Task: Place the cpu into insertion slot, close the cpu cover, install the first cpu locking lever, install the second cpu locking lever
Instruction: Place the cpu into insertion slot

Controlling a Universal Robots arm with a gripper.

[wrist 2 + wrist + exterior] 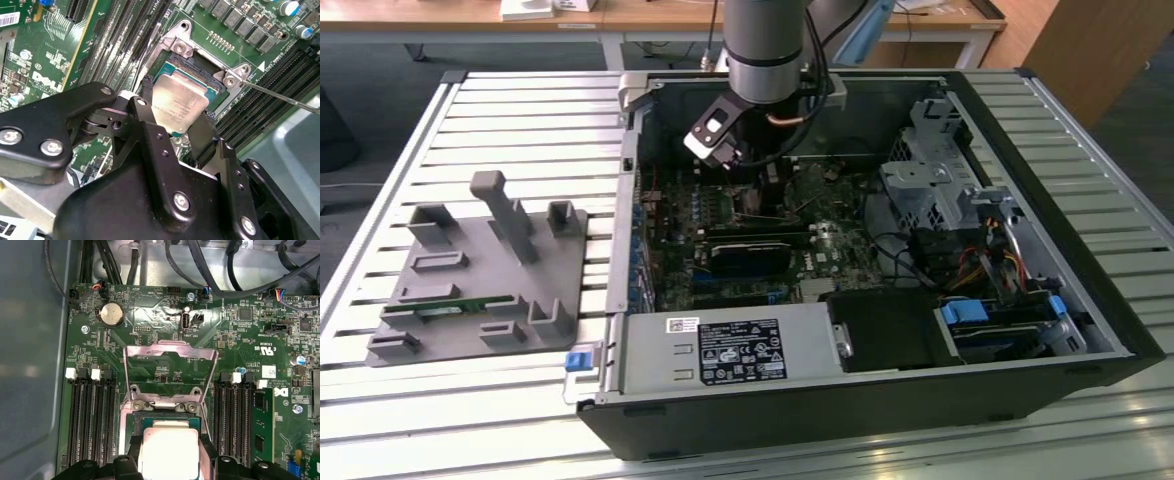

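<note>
1. The tool [178,106] is closed on the cpu [182,95], one finger against each of two opposite edges.
2. The cpu sits over the insertion slot [197,67]; whether it is seated cannot be told.
3. The cpu cover [170,351] stands raised, clear of the slot.
4. Judgement: placing goes best with the chip flat, edges square to the rim, and no sideways drag.
</note>
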